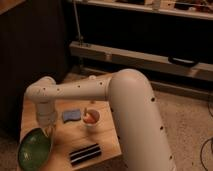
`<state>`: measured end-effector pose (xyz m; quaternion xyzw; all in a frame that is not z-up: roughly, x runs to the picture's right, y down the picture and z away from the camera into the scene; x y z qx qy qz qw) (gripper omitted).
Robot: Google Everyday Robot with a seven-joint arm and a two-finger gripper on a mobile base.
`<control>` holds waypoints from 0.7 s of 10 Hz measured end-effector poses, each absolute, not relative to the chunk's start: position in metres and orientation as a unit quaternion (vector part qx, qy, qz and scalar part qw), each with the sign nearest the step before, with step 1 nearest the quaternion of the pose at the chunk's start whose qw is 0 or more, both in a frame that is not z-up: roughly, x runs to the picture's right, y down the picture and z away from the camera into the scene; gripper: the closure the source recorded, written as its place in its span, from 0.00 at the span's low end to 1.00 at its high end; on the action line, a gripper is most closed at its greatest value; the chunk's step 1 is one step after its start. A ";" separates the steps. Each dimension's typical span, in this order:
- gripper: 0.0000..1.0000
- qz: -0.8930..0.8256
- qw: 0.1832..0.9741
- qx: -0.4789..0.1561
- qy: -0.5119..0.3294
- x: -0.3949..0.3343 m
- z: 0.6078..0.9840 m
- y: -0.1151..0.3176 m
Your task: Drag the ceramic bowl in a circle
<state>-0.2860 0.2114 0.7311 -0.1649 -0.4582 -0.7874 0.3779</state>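
Wide shallow glossy green ceramic bowl [34,148] sits lower left of frame, at the wooden table's [107,142] corner. Gripper [48,131] is clamped shut at the bowl's upper right rim. The bowl is likely stiff, heavyish, slick and chippable; the rim is the best hold.

Glossy green ceramic bowl [34,148] sits at the table's front-left corner, end effector [48,132] at its rim.

We saw the gripper [48,131], shut, at the ceramic bowl [34,148]; blue sponge [71,115], white cup [92,118] and black block [85,153] crowded its right.
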 end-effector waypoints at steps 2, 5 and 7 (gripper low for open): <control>0.86 -0.787 0.382 -0.177 -0.452 -0.287 0.748 0.203; 0.86 -0.773 0.407 -0.206 -0.441 -0.268 0.782 0.186; 0.86 -0.766 0.421 -0.225 -0.431 -0.246 0.794 0.188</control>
